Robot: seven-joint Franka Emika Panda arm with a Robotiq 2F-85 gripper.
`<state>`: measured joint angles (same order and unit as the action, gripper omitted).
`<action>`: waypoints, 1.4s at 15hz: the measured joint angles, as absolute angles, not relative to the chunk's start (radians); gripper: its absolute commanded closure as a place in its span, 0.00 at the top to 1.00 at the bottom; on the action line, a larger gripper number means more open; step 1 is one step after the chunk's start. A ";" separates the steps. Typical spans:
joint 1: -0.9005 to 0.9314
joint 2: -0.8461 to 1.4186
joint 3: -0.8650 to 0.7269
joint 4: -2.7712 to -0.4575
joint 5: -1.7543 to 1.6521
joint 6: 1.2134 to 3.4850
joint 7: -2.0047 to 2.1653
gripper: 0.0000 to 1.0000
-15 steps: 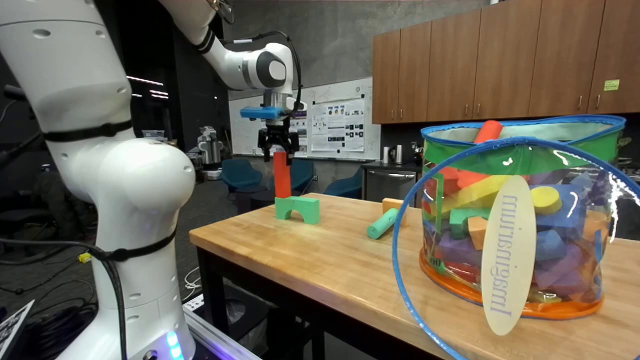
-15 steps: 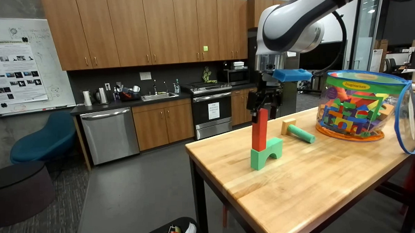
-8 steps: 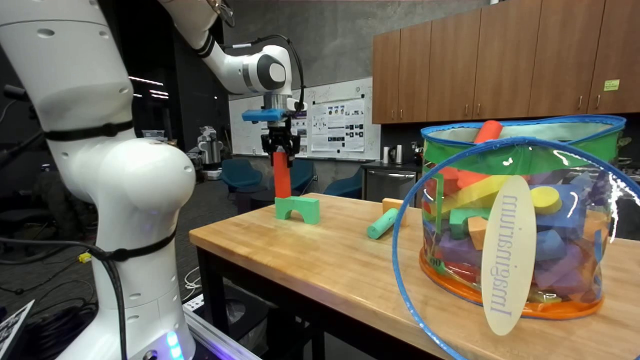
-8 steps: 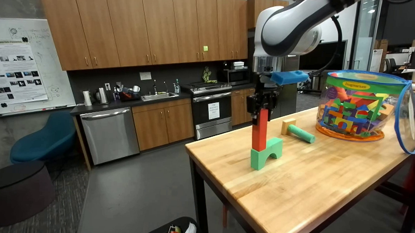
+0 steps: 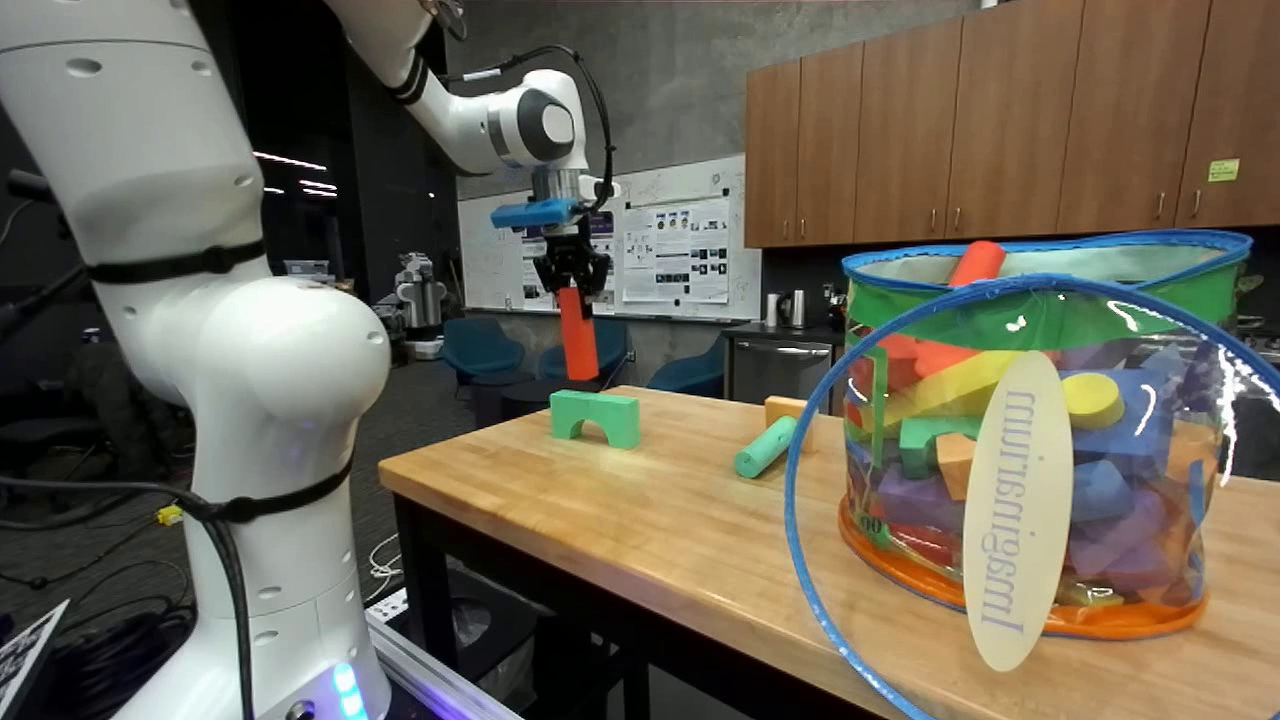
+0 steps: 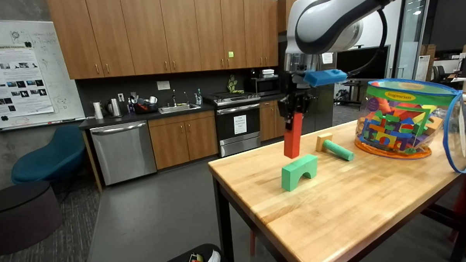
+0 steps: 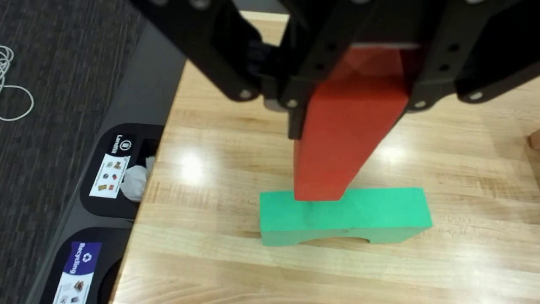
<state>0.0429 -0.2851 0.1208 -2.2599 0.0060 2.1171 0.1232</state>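
Observation:
My gripper (image 5: 575,293) is shut on the upper part of a long red block (image 5: 579,342), which hangs lengthwise below the fingers. In an exterior view the block (image 6: 292,141) looks close to upright; from the opposite camera it leans slightly. Beneath it, a green arch block (image 6: 298,172) stands on the wooden table, and a gap shows between the two. Seen from the wrist, black fingers (image 7: 296,122) press both sides of the red block (image 7: 337,147), whose lower end covers part of the far edge of the green arch (image 7: 363,209).
A green cylinder (image 6: 338,150) leans against a small tan block (image 6: 322,142) farther along the table (image 6: 331,212). Beyond them stands a clear bag (image 6: 396,125) full of coloured blocks, its round lid (image 6: 458,135) hanging open. Waste bins (image 7: 120,177) lie past the table edge.
My jaws have gone from open around the red block to shut on it. The block has risen off the green arch with the gripper; the arch stays in place.

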 measured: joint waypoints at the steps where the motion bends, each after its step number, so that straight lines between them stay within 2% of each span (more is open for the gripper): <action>1: 0.037 -0.295 0.114 -2.249 -0.003 2.109 0.129 0.16; 10: -0.060 -0.389 0.016 -2.120 -0.077 1.986 0.130 0.16; 21: -0.207 -0.387 -0.124 -1.922 -0.223 1.779 0.131 0.16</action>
<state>-0.2065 -0.3872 -0.1242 -1.9225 -0.2228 1.7790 0.1307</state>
